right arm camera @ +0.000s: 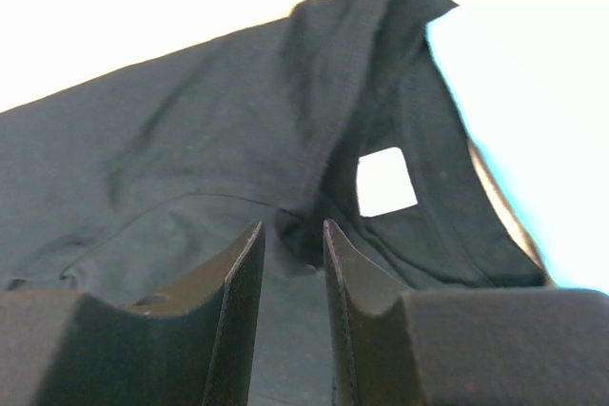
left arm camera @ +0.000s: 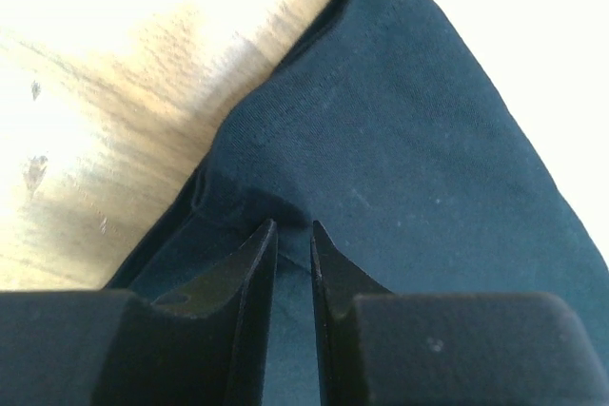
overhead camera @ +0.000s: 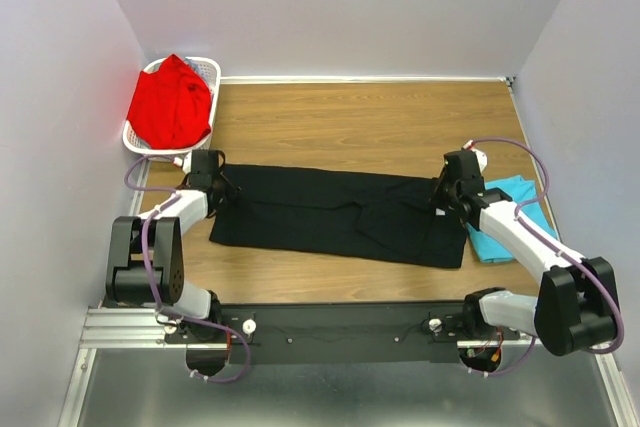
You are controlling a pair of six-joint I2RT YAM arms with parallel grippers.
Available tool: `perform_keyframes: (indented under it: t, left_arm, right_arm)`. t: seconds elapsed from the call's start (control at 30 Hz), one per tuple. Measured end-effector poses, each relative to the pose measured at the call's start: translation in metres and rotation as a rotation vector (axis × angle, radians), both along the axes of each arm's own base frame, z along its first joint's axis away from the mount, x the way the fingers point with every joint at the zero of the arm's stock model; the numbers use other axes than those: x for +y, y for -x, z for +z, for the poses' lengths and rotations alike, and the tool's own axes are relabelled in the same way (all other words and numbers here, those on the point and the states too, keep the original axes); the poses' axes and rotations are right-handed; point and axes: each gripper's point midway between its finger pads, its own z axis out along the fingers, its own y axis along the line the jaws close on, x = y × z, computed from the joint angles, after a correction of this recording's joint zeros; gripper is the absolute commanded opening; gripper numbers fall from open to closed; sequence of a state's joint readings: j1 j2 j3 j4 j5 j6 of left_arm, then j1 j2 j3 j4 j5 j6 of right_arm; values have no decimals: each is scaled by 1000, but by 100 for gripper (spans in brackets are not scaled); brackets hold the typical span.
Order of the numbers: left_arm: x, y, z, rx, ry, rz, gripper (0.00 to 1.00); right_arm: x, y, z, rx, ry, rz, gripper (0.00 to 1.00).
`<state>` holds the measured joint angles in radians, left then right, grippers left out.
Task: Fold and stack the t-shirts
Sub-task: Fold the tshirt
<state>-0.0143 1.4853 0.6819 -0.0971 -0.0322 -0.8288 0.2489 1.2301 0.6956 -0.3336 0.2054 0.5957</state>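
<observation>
- Reaching for the black t-shirt point(overhead camera: 340, 212) at both ends: the left gripper point(left arm camera: 293, 225) is part open over a small ridge of cloth at its left hem corner, and the right gripper point(right arm camera: 290, 225) is closing over a bunched fold at its right end, by the collar.
- Gripping both ends will probably keep the shirt taut and flat for the next fold.
- The shirt is lying as a long band on the wooden table point(overhead camera: 380, 117). It is soft matte knit with a stitched hem and a small square white label point(right arm camera: 385, 181) inside the neck.
- The turquoise t-shirt point(overhead camera: 492, 244) is lying just past its right edge, partly under the right arm.
- The red t-shirt point(overhead camera: 170, 107) is sitting crumpled in the white lattice basket point(overhead camera: 212, 69), beyond its far left corner.
</observation>
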Motion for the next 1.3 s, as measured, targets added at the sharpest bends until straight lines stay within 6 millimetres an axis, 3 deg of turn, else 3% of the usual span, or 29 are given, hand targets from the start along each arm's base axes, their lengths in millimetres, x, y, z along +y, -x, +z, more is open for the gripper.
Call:
perform_keyframes:
  t: [0.07,0.17,0.5,0.6,0.77,0.9,0.97,1.07,1.2,1.3]
  left_arm:
    - [-2,2,3,-3,1,-19,32]
    - [-6,2,15,-30,5,-61,34]
    - [-21,-22,86,-212,-26,-184,35]
    - [-49,-28,106,-258,-36,-282,36]
    - [-133,-29,137,-338,-30,-533,37]
    - [-187,-14,130,-329,-27,-703,40]
    - [-200,-10,125,-320,-27,-747,40]
    - [-236,12,99,-260,-28,-875,40]
    - [-271,36,79,-220,-28,-1005,42]
    - [-290,49,76,-216,-26,-1075,43]
  right_arm:
    - [-4,4,-1,3,11,-10,34]
    - [-8,9,-2,8,27,-25,19]
    - [-10,15,-14,56,32,-45,20]
    - [-10,18,-25,96,29,-61,20]
    - [-11,28,-46,168,22,-97,19]
    - [-12,30,-52,187,18,-115,19]
    - [-13,31,-54,194,19,-120,19]
    - [-14,31,-56,201,18,-126,19]
    - [-14,31,-54,195,16,-128,20]
    - [-14,29,-50,181,11,-129,21]
